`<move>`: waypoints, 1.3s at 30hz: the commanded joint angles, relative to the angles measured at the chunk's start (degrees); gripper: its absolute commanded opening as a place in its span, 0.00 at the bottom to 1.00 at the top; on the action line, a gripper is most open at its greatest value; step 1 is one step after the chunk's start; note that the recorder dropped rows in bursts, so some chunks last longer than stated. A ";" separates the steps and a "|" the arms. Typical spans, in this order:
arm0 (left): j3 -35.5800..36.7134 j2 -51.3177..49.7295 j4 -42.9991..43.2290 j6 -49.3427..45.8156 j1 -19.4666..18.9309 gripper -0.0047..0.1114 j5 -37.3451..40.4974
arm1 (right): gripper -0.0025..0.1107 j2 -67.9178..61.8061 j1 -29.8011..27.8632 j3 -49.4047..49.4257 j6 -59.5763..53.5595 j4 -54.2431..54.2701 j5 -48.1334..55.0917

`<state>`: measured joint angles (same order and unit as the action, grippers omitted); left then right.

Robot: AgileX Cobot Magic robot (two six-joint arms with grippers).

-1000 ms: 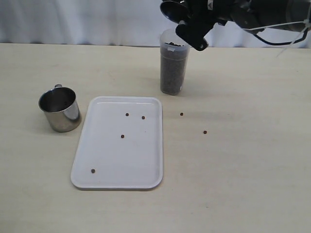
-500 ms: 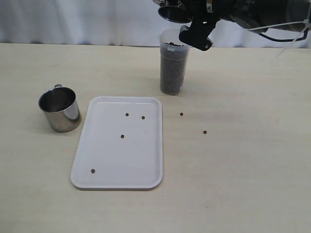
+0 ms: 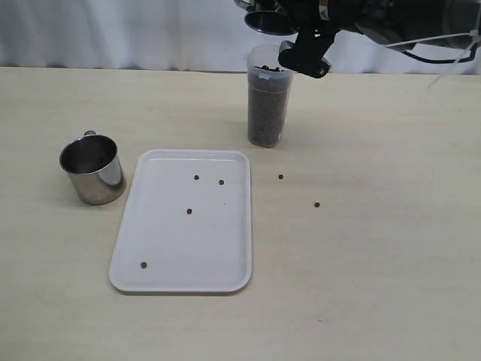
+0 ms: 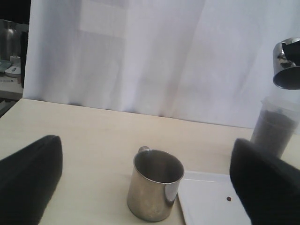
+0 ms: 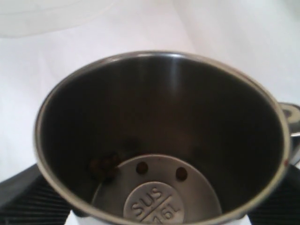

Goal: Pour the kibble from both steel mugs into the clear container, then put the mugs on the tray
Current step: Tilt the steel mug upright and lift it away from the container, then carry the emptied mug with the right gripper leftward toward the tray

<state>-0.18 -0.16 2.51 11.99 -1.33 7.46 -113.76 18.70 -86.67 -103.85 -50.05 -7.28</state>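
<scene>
Right gripper (image 5: 152,204) is up at the far edge of the table (image 3: 376,263), its jaws clamped on the outside of one steel mug, the tipped mug (image 3: 267,20). That mug is held on its side in the air, mouth facing back toward the arm, directly over the open top of the clear cup (image 3: 267,75) and not touching it. The wrist camera looks straight into the mug: nearly empty, a few brown pellets (image 5: 105,164) clinging low on the wall near the base, which is stamped "SUS". The clear cup stands upright just beyond the far right corner of the white tray (image 3: 203,248), apart from it, and is filled most of the way with kibble (image 3: 265,113). Four loose pellets lie on the tray, one of them near its front left corner (image 3: 143,265); two more (image 3: 316,204) lie on the bare table to the right of the tray. The second mug, the standing mug (image 3: 92,169), is upright and looks empty, just left of the tray's far left corner, close to the rim but not on it, handle turned to the back. Left gripper (image 4: 145,143) has its jaws spread wide and holds nothing; the standing mug sits ahead of it on the table, between the two dark fingers (image 4: 30,178) in its camera, clear of both.
</scene>
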 commanded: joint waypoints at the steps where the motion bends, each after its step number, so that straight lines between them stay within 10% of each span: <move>1: 0.18 0.16 -0.06 0.07 -0.01 0.88 -0.48 | 0.06 1.57 0.09 -0.56 0.73 1.82 -1.15; 26: 0.18 0.16 -0.06 0.07 -0.01 0.88 -0.48 | 0.06 15.60 -12.05 5.10 2.79 108.58 12.79; 39: 0.18 0.16 -0.06 0.07 -0.01 0.88 -0.48 | 0.06 29.38 -19.20 31.50 7.56 118.11 16.16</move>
<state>-0.18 -0.16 2.51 11.99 -1.33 7.46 -86.60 -0.04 -59.60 -98.05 66.65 7.79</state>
